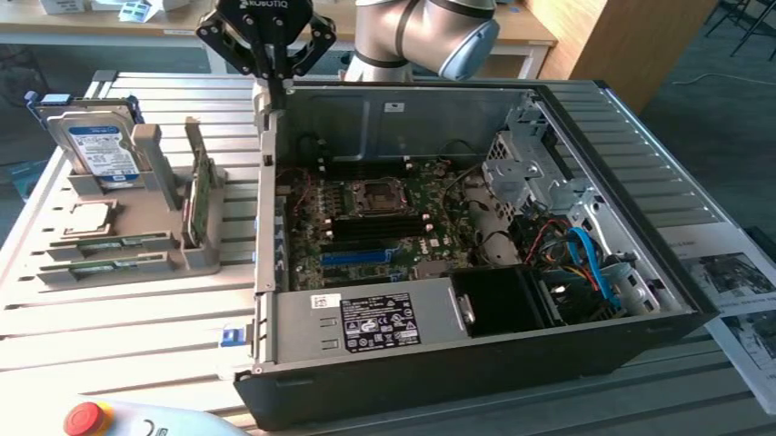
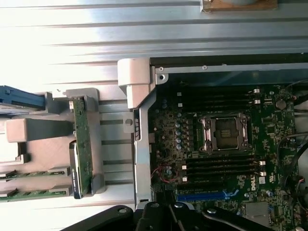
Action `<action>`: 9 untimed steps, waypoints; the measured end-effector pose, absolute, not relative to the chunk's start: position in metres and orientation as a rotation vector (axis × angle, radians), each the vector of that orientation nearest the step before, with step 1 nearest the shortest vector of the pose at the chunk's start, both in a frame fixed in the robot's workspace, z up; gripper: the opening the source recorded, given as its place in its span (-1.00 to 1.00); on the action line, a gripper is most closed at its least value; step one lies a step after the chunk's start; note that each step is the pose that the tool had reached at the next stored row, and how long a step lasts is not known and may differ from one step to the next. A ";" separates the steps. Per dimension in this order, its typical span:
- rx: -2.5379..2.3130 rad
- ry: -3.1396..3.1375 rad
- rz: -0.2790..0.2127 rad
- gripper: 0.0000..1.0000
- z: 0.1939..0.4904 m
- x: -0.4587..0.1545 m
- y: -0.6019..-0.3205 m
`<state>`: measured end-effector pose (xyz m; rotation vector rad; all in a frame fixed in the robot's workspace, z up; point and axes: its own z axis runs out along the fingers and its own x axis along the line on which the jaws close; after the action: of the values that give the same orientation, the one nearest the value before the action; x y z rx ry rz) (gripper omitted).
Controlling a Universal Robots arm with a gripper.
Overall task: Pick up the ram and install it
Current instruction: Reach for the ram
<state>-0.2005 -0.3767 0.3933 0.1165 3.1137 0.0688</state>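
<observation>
Two ram sticks (image 1: pixel 115 243) (image 1: pixel 107 266), thin and green, lie flat in the front slots of a grey holder (image 1: pixel 182 259) at the exterior view's left. In the wrist view they are the ram sticks (image 2: pixel 29 174) (image 2: pixel 29 195). Another green board (image 1: pixel 203 195) (image 2: pixel 82 144) stands on edge in the same holder. My gripper (image 1: pixel 280 95) (image 2: pixel 166 214) is shut with nothing in it. It hangs over the back left corner of the open computer case (image 1: pixel 261 227), apart from the holder. The motherboard's (image 1: pixel 412 195) dark memory slots (image 1: pixel 363 234) (image 2: pixel 219 168) lie bare beside the processor socket (image 1: pixel 376 195) (image 2: pixel 225 132).
A hard drive (image 1: pixel 100 145) with a blue-white label stands at the holder's back and a square silver processor chip (image 1: pixel 87 218) lies in front of it. The case holds a power supply (image 1: pixel 363 322) and cables (image 1: pixel 582 254). A red stop button (image 1: pixel 83 418) sits at the front edge.
</observation>
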 end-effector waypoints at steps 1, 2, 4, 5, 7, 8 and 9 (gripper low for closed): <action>0.116 3.114 0.069 -0.80 0.393 -0.202 -0.376; 0.116 3.114 0.069 -0.80 0.393 -0.204 -0.376; 0.117 3.114 0.069 -0.80 0.393 -0.207 -0.375; 0.117 3.114 0.069 -0.80 0.393 -0.209 -0.375; 0.117 3.114 0.069 -0.80 0.393 -0.213 -0.374; 0.117 3.114 0.069 -0.80 0.393 -0.214 -0.374; 0.117 3.114 0.069 -0.80 0.393 -0.216 -0.374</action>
<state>-0.2161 -0.3736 0.3933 0.1166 3.1136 0.0689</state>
